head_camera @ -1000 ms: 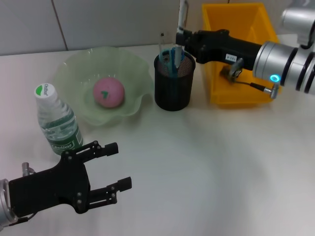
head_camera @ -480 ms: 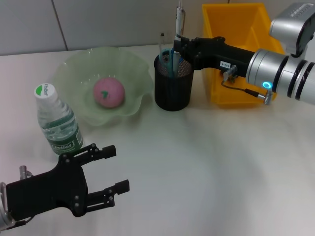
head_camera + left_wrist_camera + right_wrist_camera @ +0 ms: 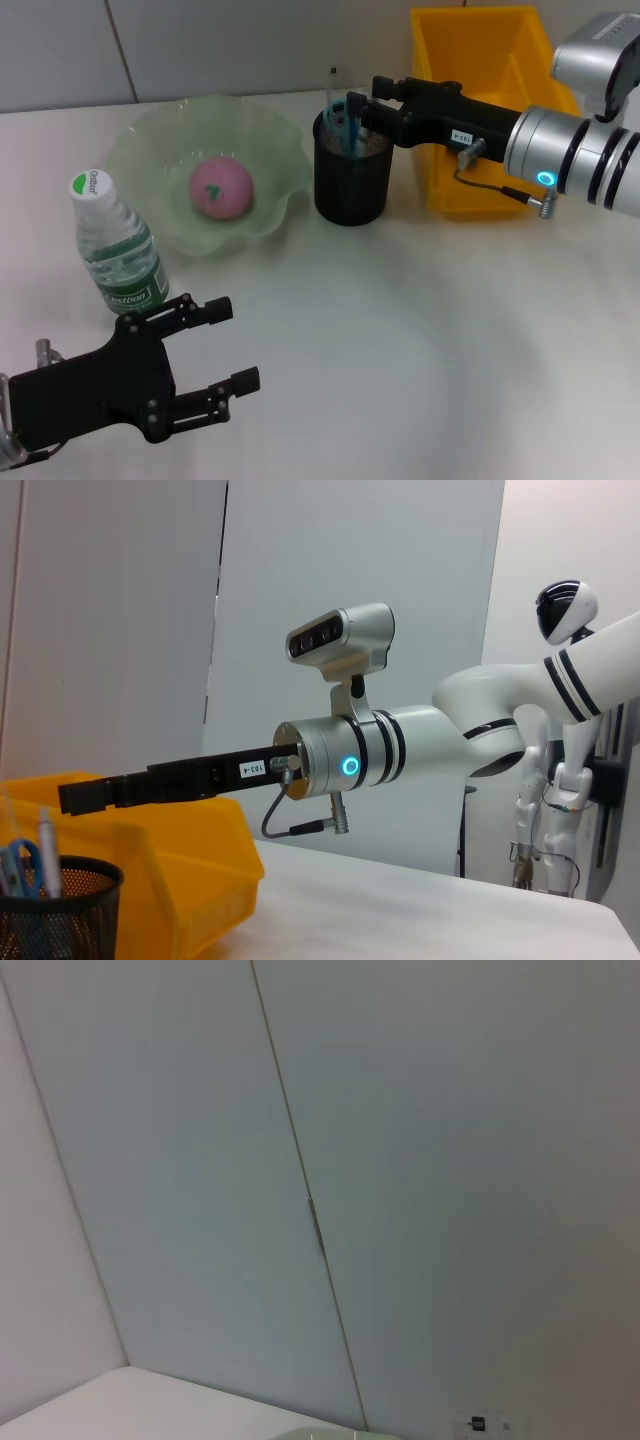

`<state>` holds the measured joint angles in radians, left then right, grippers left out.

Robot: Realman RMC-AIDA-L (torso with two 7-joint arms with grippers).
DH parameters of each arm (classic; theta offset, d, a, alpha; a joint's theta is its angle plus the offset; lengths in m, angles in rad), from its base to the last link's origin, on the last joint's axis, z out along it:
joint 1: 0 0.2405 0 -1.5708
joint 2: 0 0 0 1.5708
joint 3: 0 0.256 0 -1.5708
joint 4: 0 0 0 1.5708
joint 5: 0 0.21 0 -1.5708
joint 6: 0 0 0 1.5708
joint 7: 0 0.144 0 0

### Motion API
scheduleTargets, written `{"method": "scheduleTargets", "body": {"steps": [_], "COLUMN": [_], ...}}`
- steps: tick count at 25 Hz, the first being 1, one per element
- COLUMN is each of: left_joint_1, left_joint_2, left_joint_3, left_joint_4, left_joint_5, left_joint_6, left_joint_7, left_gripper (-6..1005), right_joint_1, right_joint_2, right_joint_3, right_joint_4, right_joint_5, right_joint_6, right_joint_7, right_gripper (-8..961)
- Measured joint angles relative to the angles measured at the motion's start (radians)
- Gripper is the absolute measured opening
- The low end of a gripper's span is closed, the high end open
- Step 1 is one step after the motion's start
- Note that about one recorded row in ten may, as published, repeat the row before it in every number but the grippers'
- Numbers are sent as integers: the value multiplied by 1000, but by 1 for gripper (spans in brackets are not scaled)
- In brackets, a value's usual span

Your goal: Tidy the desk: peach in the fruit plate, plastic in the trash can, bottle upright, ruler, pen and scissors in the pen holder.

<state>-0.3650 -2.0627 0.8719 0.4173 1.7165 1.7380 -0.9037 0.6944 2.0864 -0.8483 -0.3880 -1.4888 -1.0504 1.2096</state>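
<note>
My right gripper hovers just over the rim of the black mesh pen holder, fingers open and empty. In the holder stand the blue-handled scissors, the clear ruler and the pen. The pink peach lies in the green fruit plate. The bottle stands upright at the left. Low at the near left my left gripper is open and holds nothing. The yellow trash can is behind my right arm; no plastic shows.
The left wrist view shows the pen holder, the trash can and my right gripper above them. Mostly wall shows in the right wrist view, with a strip of table and the green plate's rim at the bottom. Bare white table spreads across the front and right.
The pen that my right gripper held upright above the holder has dropped into it, and the fingers have let go. The left arm stayed nearly still.
</note>
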Motion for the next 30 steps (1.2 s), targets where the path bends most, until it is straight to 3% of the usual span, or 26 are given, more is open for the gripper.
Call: {"method": "scheduleTargets", "body": {"steps": [4,9,16,20,26,30], "left_joint_1": [0,2,6,9,10,5], "left_joint_2": [0,0,-2,-3,-6,-5], "left_joint_3": [-1,-4,-5,-7,2,13], "left_joint_4": [0,0,-1,-1,-2,-3], "left_joint_5": [0,0,0,0,7,20], "left_joint_6": [0,0,1,0,-25,-61], "left_joint_7": [-1,-5,-24,-51,-85,-105], "left_gripper": [792,792,792,792,786,782], "right_joint_1": [-5,-20,-110,-166,-205,-221], "right_joint_2": [0,-4,-11,-35,-76,-92], "right_joint_3": [2,8,9,-24,-32,-26], "right_joint_4": [0,-3,-71,-105,-113,-114], "right_joint_5": [3,14,34,4,-186,-303], "right_joint_6": [-5,-60,-293,-420,-620,-681], "right_joint_7": [0,38,91,96,111,120], "right_gripper": [420,641,747,820,820,820]}}
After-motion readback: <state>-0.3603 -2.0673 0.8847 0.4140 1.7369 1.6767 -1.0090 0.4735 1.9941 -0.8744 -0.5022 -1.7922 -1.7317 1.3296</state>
